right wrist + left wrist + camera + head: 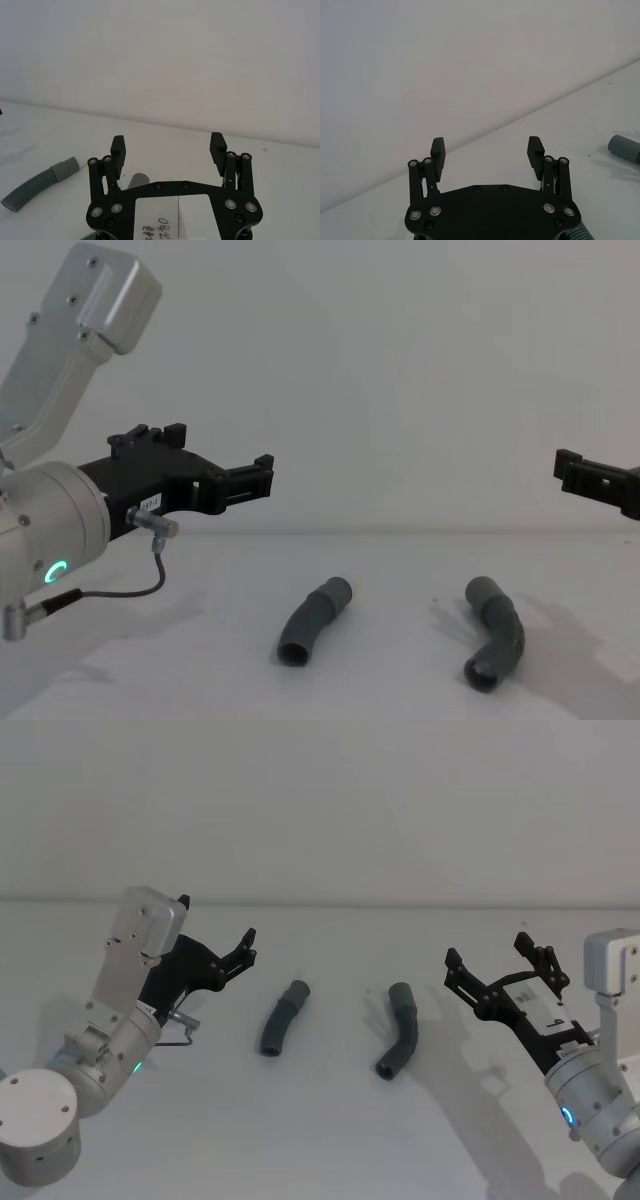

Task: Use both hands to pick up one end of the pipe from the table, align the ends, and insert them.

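while the left gripper (243,951) and right gripper (486,949) hang, fingers wide apart, each should pinch the middle of the left pipe piece (283,1019) or right pipe piece (400,1031) on the table (320,1140) between them.

the ribbed pipe pieces (283,1019) (400,1032) are dark grey, the table (330,1140) white, jaws black.

The left pincer (486,147) is matte black plastic, with silver screws (435,211) dotting its base plate (490,212). The right pincer (167,145) matches it and bears a white label (195,220) with handwritten marks at the frame's bottom. At the chest view's left, a silver cylindrical wrist (45,525) shows a green ring light (52,570) and a thin grey cable (130,592).
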